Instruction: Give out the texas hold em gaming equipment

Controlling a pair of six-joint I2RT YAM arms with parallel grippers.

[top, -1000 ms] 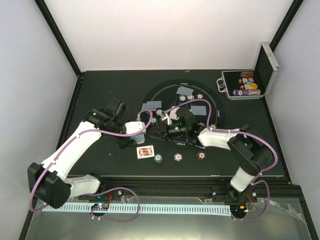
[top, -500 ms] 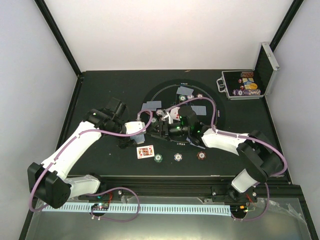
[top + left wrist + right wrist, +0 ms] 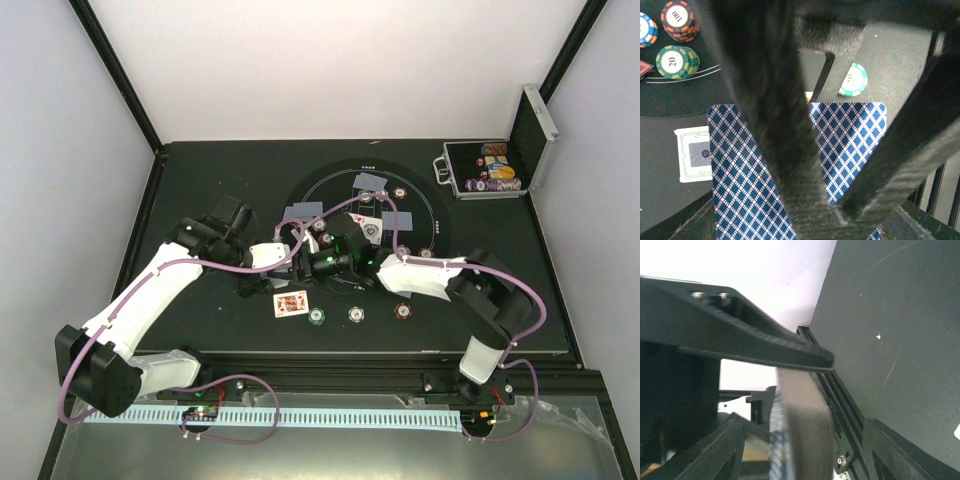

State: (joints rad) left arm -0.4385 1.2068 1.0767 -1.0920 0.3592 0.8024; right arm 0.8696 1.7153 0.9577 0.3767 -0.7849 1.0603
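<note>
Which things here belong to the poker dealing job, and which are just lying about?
Job: card deck in the left fingers; dealt face-down cards; face-up card; loose chips.
Lying about: silver-edged case, open, far right corner.

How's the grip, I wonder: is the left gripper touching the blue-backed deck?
Touching. Left wrist view: the left gripper pinches the blue-backed deck between its fingers.

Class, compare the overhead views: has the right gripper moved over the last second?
Yes. The right gripper has shifted left, ending closer to the face-up card, which lies where it was.
</note>
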